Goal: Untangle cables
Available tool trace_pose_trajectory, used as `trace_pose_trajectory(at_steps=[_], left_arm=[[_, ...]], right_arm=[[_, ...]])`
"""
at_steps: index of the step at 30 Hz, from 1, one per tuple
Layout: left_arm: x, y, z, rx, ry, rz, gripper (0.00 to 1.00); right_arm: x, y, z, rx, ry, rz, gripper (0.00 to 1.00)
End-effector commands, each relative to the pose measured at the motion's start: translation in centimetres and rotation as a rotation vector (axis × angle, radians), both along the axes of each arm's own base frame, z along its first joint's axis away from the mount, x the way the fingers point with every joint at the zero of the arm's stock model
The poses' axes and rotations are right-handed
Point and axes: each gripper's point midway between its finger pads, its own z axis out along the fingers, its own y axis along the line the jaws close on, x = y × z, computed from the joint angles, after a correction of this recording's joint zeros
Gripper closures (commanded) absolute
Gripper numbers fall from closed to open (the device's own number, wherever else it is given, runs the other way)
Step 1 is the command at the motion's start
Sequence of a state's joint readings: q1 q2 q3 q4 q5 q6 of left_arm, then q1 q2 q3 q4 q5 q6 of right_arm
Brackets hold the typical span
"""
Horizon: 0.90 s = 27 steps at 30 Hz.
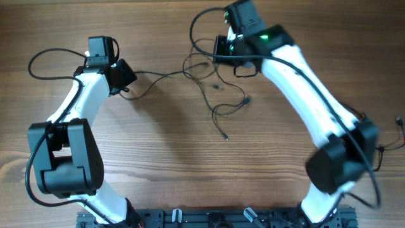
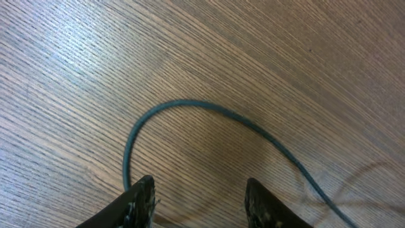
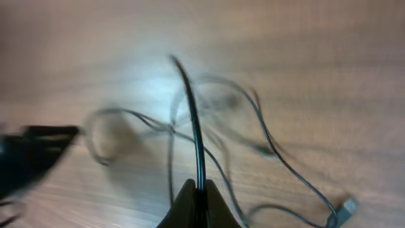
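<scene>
Fingers of the right gripper [image 3: 197, 191] pinch one strand of the cables [image 3: 197, 136], running straight ahead into the tangle, nearer it than the left gripper [image 2: 199, 193], whose fingers stand parted.

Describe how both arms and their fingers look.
Left arm and right arm: white rounded links, black joints, black wiring looped alongside. A green light glows at the right wrist. The fingers are black and tapered.
</scene>
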<state>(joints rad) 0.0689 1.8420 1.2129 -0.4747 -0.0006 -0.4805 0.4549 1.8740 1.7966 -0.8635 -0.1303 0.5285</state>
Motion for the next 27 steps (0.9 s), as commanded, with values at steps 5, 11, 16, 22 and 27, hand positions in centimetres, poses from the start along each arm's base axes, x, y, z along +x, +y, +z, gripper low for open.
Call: trace_pose_trajectory(at_steps=[5,11,16,22,27], left_arm=[[0.1,0.1,0.0,-0.009,-0.005,0.001,0.51],[0.1,0.1,0.0,-0.009,-0.005,0.001,0.51],[0.1,0.1,0.0,-0.01,-0.005,0.001,0.48],[0.2,-1.0,0.1,-0.051,-0.011,-0.059,0.31],[0.7,-5.8,1.4,-0.229,-0.09,-0.333,0.08]], right_arm=[[-1.6,-0.2,13.2,0.146,-0.336,0.04,0.96],[-3.0,0.1,22.2,0.297,-0.587,0.084,0.96],[-4.3,1.5,27.9,0.435,-0.757,0.184,0.96],[-4.1,1.6,26.0,0.415,-0.69,0.178,0.96],[-2.9,1.7,23.0,0.369,-0.611,0.147,0.96]])
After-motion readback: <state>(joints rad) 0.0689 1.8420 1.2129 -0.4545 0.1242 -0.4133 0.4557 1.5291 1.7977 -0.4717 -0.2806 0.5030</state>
